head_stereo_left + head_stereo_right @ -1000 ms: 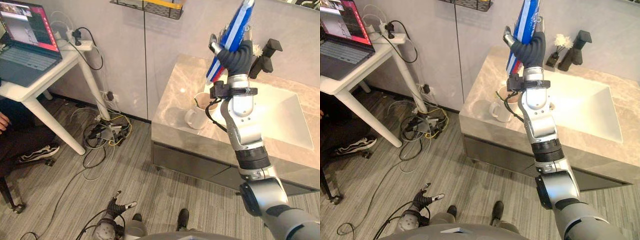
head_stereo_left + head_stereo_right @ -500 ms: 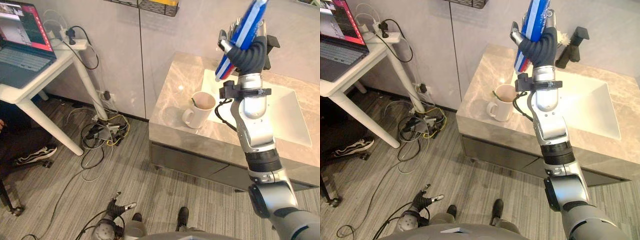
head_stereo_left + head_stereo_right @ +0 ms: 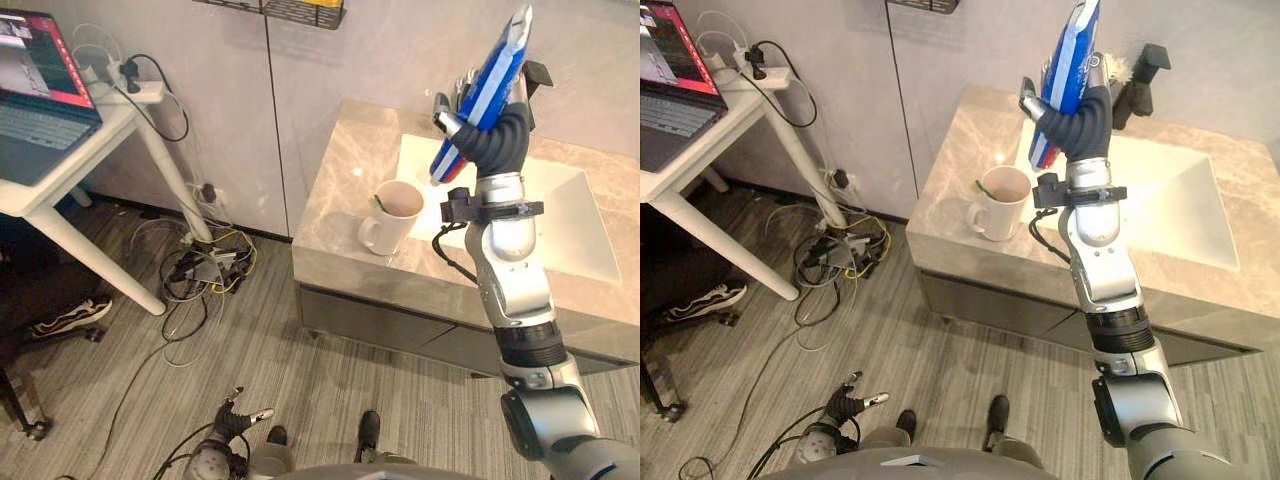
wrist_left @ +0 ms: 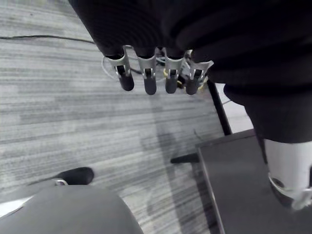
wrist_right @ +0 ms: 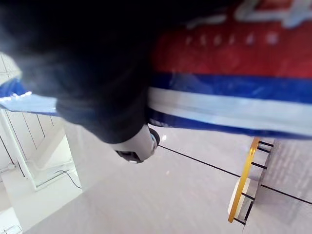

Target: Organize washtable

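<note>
Drifting off the white mug (image 3: 395, 215) toward the faucet (image 3: 1145, 70) since a second ago, the right hand (image 3: 492, 135) grips a blue-and-white toothpaste tube (image 3: 492, 75) nearly upright above the washtable (image 3: 335, 200), likely so it can drop into that mug; the left hand (image 3: 232, 418) hangs slack below.

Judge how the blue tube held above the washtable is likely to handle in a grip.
The tube tapers to a flat crimped end, so it is probably soft and would dent under a tight grip. Its glossy skin could slip in the right robot hand, curled round its lower half. Thin and flat, it looks light for its length.
</note>
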Robot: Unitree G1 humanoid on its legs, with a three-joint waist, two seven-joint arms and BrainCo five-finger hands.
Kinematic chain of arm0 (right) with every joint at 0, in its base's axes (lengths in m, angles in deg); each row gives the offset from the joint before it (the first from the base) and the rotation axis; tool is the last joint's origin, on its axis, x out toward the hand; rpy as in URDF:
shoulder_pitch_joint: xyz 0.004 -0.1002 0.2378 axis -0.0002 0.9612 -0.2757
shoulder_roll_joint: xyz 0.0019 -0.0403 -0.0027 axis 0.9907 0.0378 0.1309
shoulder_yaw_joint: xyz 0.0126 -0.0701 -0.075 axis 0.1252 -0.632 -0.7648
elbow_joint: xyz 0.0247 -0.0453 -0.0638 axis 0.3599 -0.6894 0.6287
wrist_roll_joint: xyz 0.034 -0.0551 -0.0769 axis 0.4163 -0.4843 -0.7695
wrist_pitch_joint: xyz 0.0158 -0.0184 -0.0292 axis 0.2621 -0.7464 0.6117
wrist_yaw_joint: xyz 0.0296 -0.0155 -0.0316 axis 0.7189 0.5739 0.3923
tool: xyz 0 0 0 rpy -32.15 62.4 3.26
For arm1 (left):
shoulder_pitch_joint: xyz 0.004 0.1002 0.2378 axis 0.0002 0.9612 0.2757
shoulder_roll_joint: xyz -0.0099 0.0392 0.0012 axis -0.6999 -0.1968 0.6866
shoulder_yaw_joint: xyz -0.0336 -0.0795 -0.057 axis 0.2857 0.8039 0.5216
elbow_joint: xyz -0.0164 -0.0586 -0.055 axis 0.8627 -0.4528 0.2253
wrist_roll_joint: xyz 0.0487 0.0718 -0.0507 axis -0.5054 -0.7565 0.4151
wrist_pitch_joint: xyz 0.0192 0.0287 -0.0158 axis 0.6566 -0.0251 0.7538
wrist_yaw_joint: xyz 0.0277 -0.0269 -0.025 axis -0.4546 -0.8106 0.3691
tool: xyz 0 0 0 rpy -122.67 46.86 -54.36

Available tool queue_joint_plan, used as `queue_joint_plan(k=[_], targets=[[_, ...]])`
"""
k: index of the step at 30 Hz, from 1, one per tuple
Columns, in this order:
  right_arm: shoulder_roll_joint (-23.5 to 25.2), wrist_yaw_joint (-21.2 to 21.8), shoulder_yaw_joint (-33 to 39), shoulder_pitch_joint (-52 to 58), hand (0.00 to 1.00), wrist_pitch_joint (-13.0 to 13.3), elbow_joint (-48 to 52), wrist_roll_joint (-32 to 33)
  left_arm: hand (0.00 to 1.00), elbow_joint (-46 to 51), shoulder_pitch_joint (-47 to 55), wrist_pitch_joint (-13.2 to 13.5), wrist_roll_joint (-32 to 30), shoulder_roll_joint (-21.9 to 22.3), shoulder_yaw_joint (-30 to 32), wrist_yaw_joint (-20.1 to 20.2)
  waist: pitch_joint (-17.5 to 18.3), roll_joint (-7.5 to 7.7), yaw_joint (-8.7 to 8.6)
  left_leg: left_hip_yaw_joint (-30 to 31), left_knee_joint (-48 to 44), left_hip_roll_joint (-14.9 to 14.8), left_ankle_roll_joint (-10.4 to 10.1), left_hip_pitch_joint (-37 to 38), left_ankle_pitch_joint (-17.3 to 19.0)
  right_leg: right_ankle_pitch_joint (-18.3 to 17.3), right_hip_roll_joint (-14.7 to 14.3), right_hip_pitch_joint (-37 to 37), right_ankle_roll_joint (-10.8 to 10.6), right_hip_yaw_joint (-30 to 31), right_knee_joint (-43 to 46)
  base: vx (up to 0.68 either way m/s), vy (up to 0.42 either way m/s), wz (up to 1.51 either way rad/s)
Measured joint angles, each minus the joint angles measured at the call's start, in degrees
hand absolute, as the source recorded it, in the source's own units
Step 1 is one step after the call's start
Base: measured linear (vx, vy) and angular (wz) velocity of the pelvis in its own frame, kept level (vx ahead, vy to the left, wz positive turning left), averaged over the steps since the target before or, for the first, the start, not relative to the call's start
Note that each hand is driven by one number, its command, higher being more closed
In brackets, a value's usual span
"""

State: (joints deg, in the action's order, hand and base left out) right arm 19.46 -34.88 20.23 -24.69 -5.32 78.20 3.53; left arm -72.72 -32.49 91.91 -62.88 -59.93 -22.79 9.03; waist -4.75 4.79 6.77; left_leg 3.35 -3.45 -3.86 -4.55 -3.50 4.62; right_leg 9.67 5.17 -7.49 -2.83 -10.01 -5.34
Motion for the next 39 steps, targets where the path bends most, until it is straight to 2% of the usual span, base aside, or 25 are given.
queue_joint_plan(k=[7,13,27,35,39], targets=[[0.2,1.91,-0.23,2.98,1.0,0.0,1.48,2.53,0.0,0.02,0.0,0.0,0.01,0.02,0.0,0.28,-0.04,-0.1,0.02,0.06,-0.03,0.03,0.0,-0.07,0.0,0.0,0.04,-0.01,0.0,-0.03,-0.01,0.0,0.0,0.0],[0.75,2.5,-0.72,3.68,1.0,0.02,2.63,2.51,0.0,-0.05,0.06,-0.03,0.0,0.7,-0.06,0.33,0.41,-1.25,-0.01,0.06,-0.01,0.05,0.0,-0.09,0.0,0.0,0.04,-0.08,0.0,-0.01,-0.01,0.0,0.0,0.0],[2.94,1.31,-2.98,3.65,1.0,-0.21,1.76,2.07,0.0,-0.05,0.06,-0.03,0.0,0.75,-0.09,0.06,0.36,-1.33,0.13,0.22,-0.02,0.06,0.0,-0.1,-0.01,0.01,0.08,0.04,0.01,-0.17,-0.01,0.0,0.0,0.0],[3.03,-0.25,-2.97,2.91,1.0,-0.68,-2.05,1.53,0.0,-0.11,0.08,-0.03,0.01,0.75,-0.09,-0.03,0.36,-1.33,0.13,0.43,0.01,0.06,-0.01,-0.13,-0.01,0.01,0.07,0.08,0.01,-0.32,-0.01,0.0,0.0,0.0],[3.03,-0.26,-2.94,2.77,1.0,-1.7,-2.69,-0.27,0.0,-0.12,0.08,-0.03,0.01,0.76,-0.08,-0.04,0.35,-1.34,0.12,0.5,0.03,0.07,-0.01,-0.15,-0.01,0.0,0.07,0.06,0.01,-0.34,-0.01,0.0,0.0,0.0]])
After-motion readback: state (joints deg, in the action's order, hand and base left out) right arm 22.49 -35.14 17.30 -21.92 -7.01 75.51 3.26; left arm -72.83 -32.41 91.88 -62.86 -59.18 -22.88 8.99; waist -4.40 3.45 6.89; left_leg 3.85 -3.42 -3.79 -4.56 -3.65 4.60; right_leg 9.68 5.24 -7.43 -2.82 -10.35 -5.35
